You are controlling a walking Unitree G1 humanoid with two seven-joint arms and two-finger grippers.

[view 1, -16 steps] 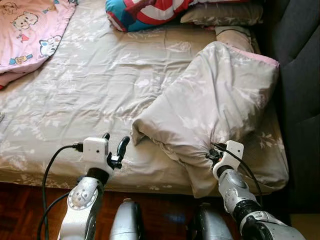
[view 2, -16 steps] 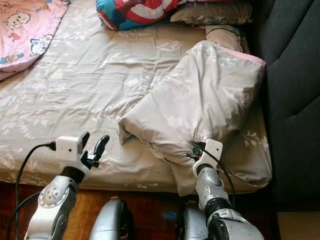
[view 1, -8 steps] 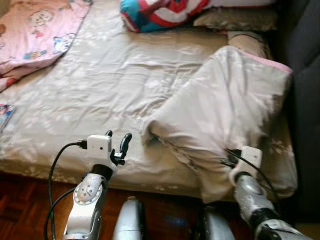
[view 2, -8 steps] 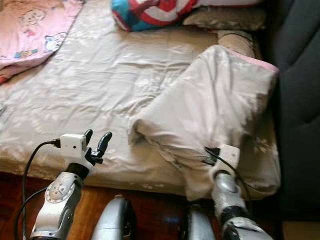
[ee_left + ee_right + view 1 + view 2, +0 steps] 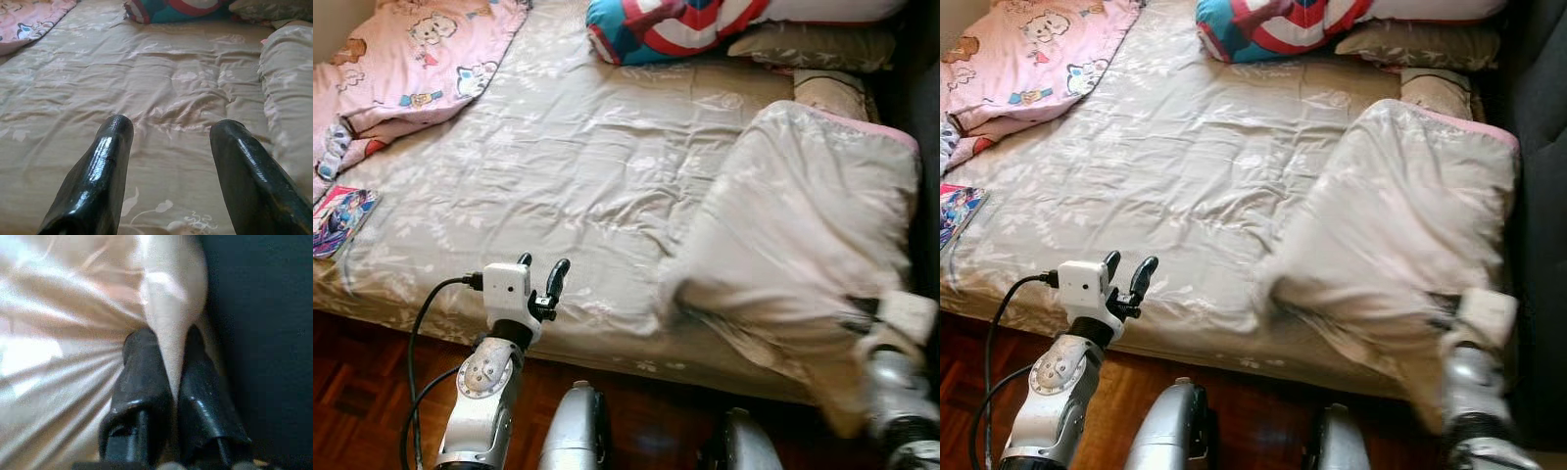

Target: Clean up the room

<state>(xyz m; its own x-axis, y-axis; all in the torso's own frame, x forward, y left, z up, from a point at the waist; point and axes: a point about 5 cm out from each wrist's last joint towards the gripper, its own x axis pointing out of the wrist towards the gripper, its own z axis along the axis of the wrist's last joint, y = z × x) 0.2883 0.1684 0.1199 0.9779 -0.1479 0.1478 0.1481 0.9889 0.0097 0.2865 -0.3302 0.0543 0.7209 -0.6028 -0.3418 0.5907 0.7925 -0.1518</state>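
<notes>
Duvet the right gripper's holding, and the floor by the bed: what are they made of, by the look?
Duvet: soft woven fabric, beige with a faint floral print and slight sheen, probably cotton or a blend; it bunches into folds where the right gripper has its jaws shut on it. Floor: dark reddish wood parquet, glossy, judging by block pattern and reflections.

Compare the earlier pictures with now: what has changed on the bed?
The right gripper, shut on the quilt, has dragged its near corner to the robot's right, toward the dark headboard. The left gripper stays open over the bed edge; the pillows have not moved.
</notes>
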